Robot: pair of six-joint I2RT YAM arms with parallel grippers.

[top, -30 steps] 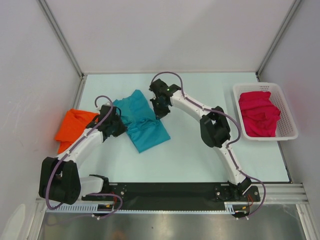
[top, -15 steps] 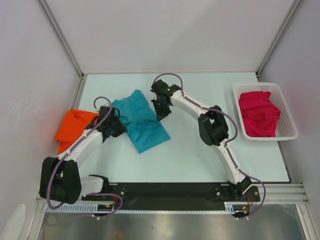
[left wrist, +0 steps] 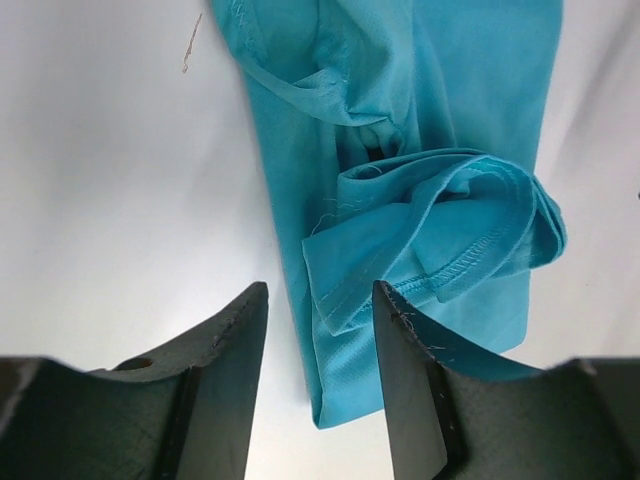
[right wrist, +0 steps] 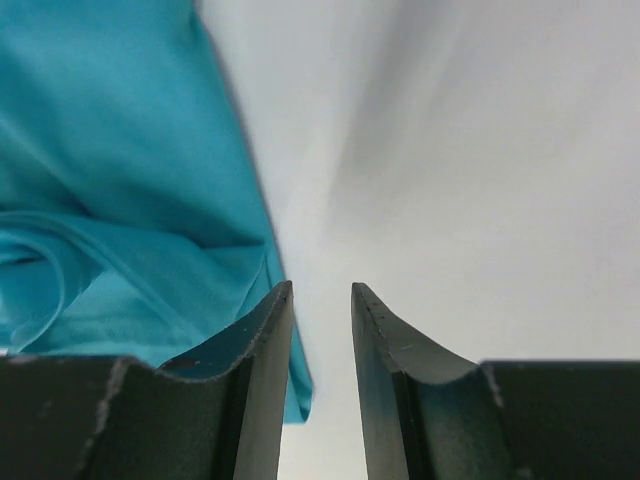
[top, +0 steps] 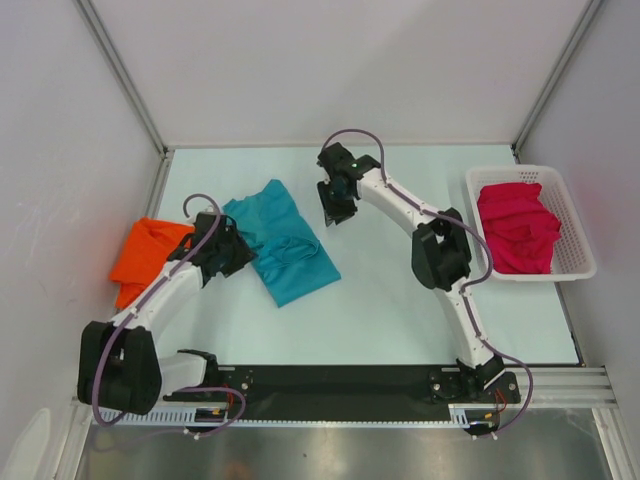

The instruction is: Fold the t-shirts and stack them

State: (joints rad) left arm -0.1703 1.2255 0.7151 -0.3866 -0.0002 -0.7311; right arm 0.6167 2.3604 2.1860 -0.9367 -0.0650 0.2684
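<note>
A teal t-shirt point(top: 283, 246) lies part-folded on the table left of centre, with a rumpled sleeve fold on top point(left wrist: 440, 220). My left gripper point(top: 241, 256) hovers at its left edge, open; in the left wrist view point(left wrist: 320, 290) the shirt's corner lies on the table below the gap, ungripped. My right gripper point(top: 334, 210) hangs open just off the shirt's upper right, and its own view point(right wrist: 321, 290) has the teal edge point(right wrist: 130, 180) to the left. An orange t-shirt point(top: 146, 256) lies folded at the far left. A magenta t-shirt point(top: 516, 228) sits bunched in the basket.
The white slotted basket point(top: 512, 173) stands at the table's right edge. Frame rails run along the left and back sides. Bare pale table point(top: 400, 300) lies between the teal shirt and the basket.
Both grippers have opened and let go of the teal shirt. The right gripper has drawn away to the right and back from the shirt's edge; the left has barely shifted.
</note>
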